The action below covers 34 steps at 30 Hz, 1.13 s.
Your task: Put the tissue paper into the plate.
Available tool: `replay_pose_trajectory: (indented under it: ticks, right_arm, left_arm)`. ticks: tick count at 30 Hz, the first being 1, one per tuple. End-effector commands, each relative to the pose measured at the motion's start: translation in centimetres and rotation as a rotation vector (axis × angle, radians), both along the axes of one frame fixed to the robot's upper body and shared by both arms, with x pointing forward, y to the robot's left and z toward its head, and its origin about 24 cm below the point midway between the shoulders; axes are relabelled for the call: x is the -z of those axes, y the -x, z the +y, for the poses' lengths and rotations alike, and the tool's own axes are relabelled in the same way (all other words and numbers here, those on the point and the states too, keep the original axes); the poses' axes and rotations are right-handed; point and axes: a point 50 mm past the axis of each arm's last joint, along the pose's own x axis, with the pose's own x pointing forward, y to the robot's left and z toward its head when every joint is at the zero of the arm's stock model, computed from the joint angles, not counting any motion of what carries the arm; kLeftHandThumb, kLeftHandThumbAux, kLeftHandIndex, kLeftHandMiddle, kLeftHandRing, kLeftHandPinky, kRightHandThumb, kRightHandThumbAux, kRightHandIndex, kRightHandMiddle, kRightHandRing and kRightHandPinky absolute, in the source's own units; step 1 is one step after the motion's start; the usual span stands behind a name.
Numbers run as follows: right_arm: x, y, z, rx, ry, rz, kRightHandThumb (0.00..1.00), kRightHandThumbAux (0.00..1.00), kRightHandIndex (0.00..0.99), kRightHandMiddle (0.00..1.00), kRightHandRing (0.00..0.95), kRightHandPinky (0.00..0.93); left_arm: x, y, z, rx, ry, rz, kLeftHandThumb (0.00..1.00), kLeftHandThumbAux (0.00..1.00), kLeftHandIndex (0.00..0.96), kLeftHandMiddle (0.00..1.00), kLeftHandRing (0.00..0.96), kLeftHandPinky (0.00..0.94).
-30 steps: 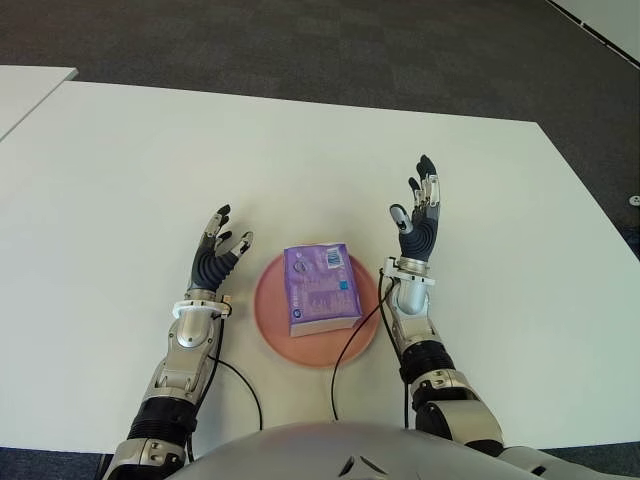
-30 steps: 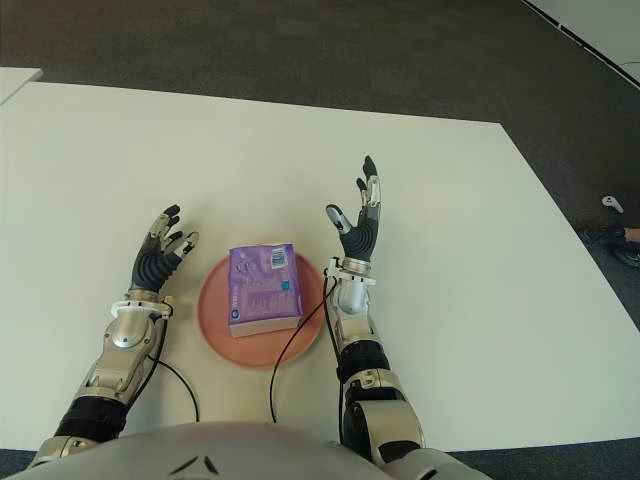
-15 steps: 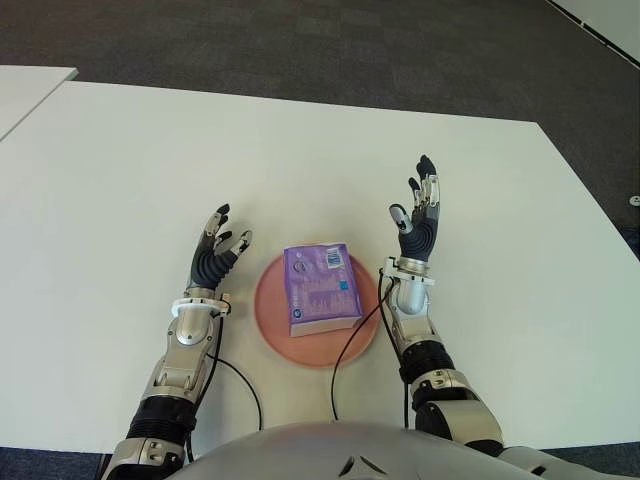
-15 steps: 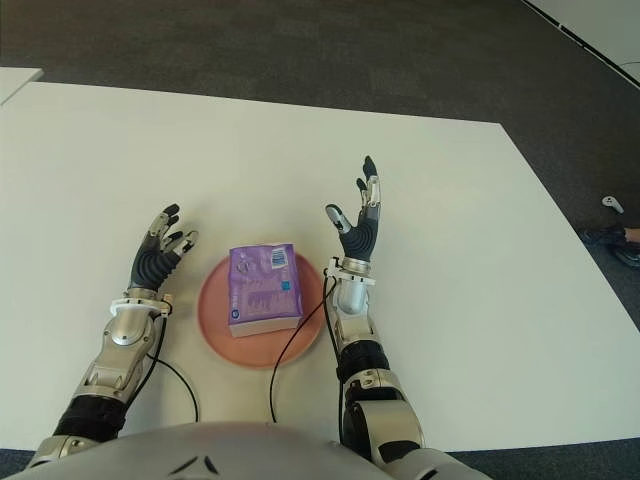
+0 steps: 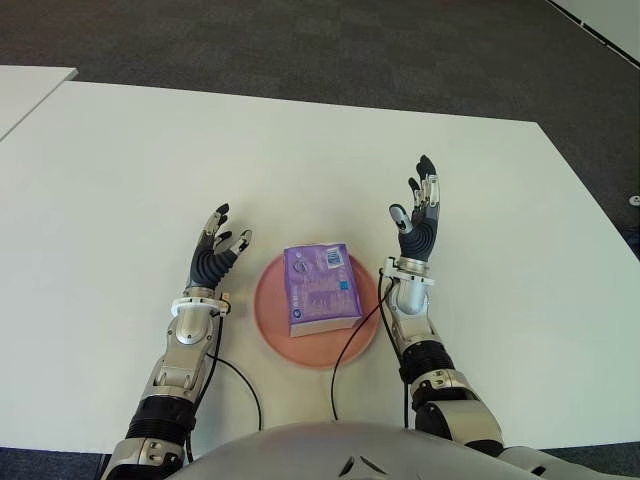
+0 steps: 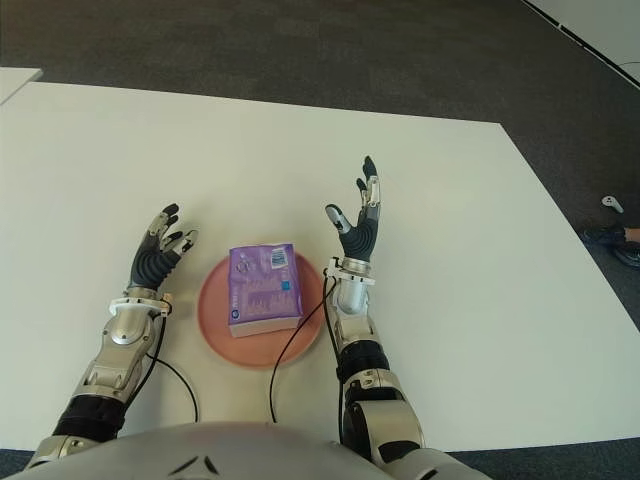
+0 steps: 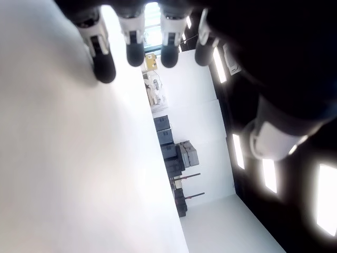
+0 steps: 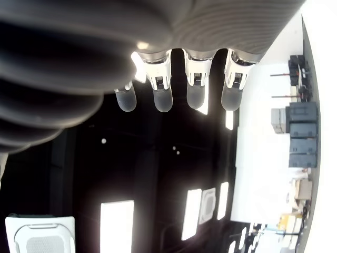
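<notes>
The left hand [image 5: 213, 258] is seen at lower left of centre in the eye views, just left of the plate [image 5: 272, 320], raised off the table [image 5: 120, 170] with its fingers [image 7: 103, 65] spread and nothing held. The right hand [image 5: 417, 222] is seen just right of the plate, palm turned inward and fingers [image 8: 162, 98] extended upward, likewise released and empty.

Between the two hands, in the lower centre of the frame, a round pink plate is set on the white table. The tissue pack [image 5: 319, 287], a purple rectangular packet, is lying flat on the plate, touched by neither hand. Its long axis runs from the near edge of the frame toward the far edge, tilted slightly so that the far end leans toward the left. The end with the white barcode label points away from the robot; the near end shows a pale side face. The pack is kept within the plate's rim, apart from its far end, which reaches that rim.

Beyond the table, dark carpet [image 5: 330, 50] fills the upper part of the frame.
</notes>
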Motion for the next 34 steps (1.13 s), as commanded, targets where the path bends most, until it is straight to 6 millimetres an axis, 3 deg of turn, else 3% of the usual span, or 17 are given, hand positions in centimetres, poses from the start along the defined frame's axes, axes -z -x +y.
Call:
replay_pose_trajectory:
  ticks: [1,34]
  right_arm:
    - [0.41,0.18,0.15,0.000,0.008,0.025,0.031,0.393,0.000,0.000,0.000,0.000]
    - [-0.06,-0.02,0.56,-0.001,0.009,0.020,0.031,0.393,0.000,0.000,0.000,0.000]
  left_arm:
    - [0.49,0.35,0.50,0.008,-0.020,0.042,0.028,0.566,0.000,0.000,0.000,0.004]
    - [-0.25,-0.49,0.64,-0.024,0.031,0.094,0.030,0.532,0.000,0.000,0.000,0.000]
